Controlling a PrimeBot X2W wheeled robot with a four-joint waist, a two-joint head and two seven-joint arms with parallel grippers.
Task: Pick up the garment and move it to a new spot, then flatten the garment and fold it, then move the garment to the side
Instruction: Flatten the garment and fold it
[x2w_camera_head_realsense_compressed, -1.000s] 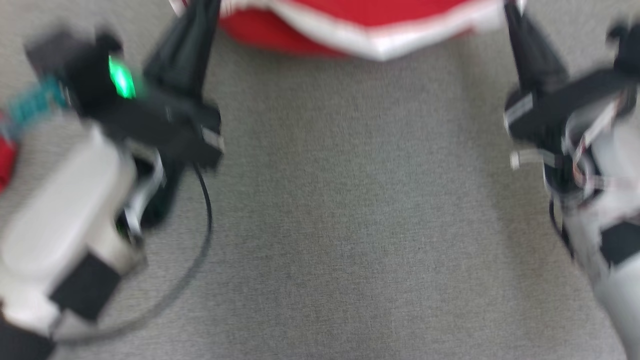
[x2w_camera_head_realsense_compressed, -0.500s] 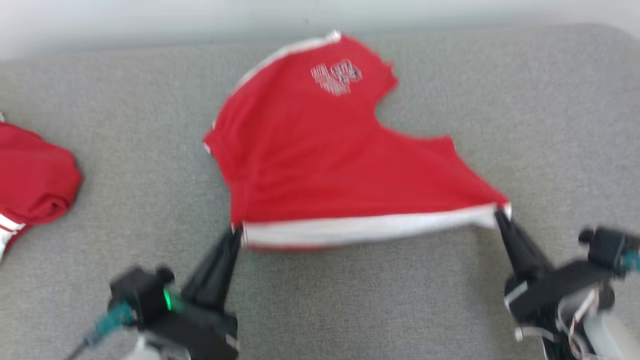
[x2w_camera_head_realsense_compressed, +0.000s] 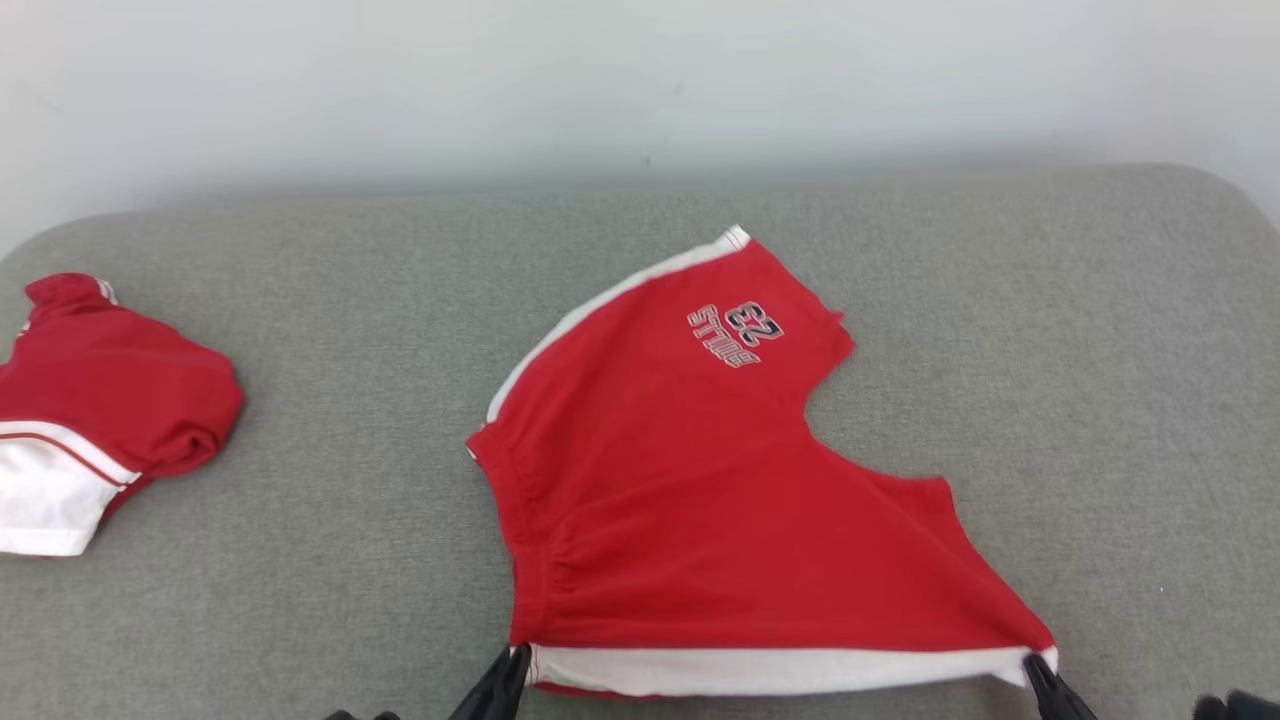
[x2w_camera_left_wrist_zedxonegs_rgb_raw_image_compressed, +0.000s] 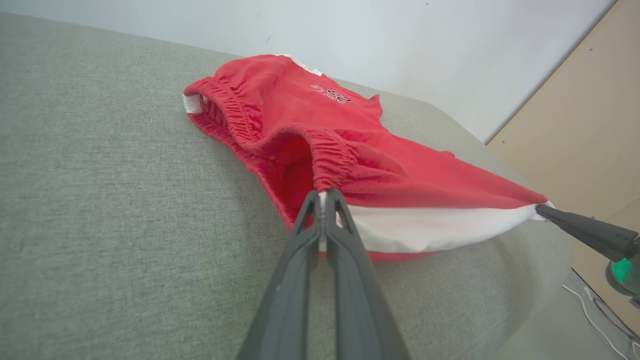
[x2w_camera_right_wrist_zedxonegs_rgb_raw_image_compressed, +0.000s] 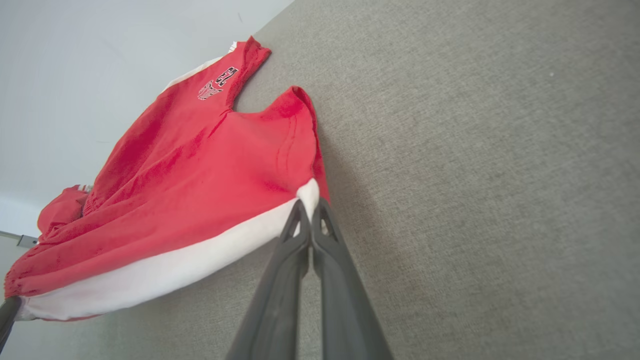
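The garment (x2w_camera_head_realsense_compressed: 700, 500) is a pair of red shorts with a white side stripe and a printed logo, spread on the grey cushion. Its near white-striped edge is stretched between my two grippers. My left gripper (x2w_camera_head_realsense_compressed: 515, 662) is shut on the near left corner by the elastic waistband (x2w_camera_left_wrist_zedxonegs_rgb_raw_image_compressed: 330, 155), seen close up in the left wrist view (x2w_camera_left_wrist_zedxonegs_rgb_raw_image_compressed: 324, 196). At the near right corner my right gripper (x2w_camera_head_realsense_compressed: 1030, 665) is shut on the garment (x2w_camera_right_wrist_zedxonegs_rgb_raw_image_compressed: 190, 170), its tips pinching the white stripe (x2w_camera_right_wrist_zedxonegs_rgb_raw_image_compressed: 309, 206). The far part of the garment lies on the cushion.
A second red and white garment (x2w_camera_head_realsense_compressed: 95, 410) lies bunched at the left edge of the grey cushion (x2w_camera_head_realsense_compressed: 300, 560). A pale wall (x2w_camera_head_realsense_compressed: 640, 80) runs behind the cushion. A beige panel (x2w_camera_left_wrist_zedxonegs_rgb_raw_image_compressed: 590, 125) stands beyond the cushion's end.
The head camera has tilted up, so the whole picture has slid down. Both grippers stay shut on the garment's near corners, which are now lower and nearer to me.
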